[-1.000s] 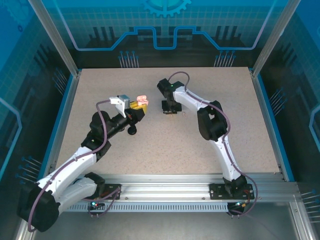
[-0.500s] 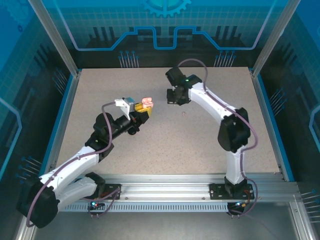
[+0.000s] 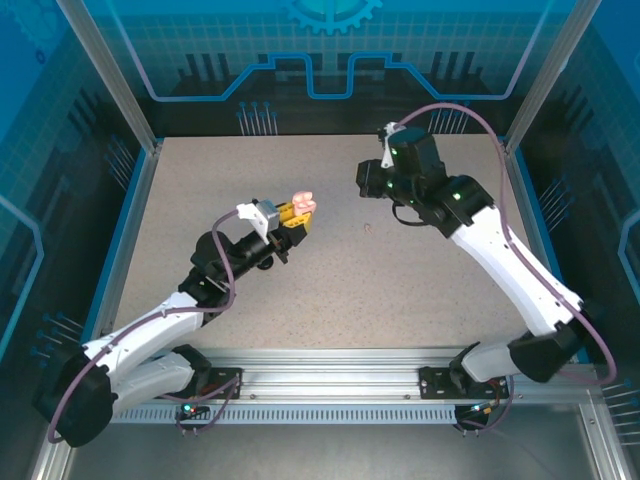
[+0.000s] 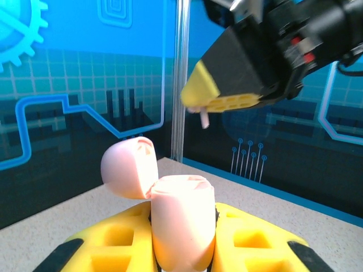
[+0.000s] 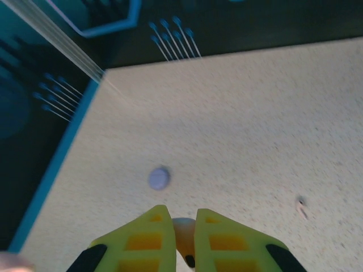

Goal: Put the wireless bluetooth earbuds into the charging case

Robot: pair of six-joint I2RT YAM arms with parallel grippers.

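The speckled beige table (image 3: pixel 330 290) spread under and all around the pink charging case (image 3: pixel 300 203), which was held up off its surface. The left arm (image 3: pixel 190 300) reached up to the case from the near left, and the right arm (image 3: pixel 500 250) arched in from the case's right and stood higher than it. The left gripper (image 3: pixel 291 216) was pinching the pink charging case between its yellow fingers (image 4: pixel 255 238), one on each side of the case body. The case's lid (image 4: pixel 129 167) was hinged open and tipped away to the left in the left wrist view. The right gripper (image 3: pixel 367 184) hung to the right of the case and apart from it. In the left wrist view it sat above and beyond the open case, its yellow tips pointing toward it. Its jaws were pressed together on a pale pink earbud (image 5: pixel 182 229), whose thin stem poked down below the fingertips, well clear of the case. A small round lavender thing (image 5: pixel 159 178) lay on the table, too blurred to name, and where it lay relative to the case could not be told. A tiny speck (image 3: pixel 368 228) sat on the table to the right of the case, too small to identify.
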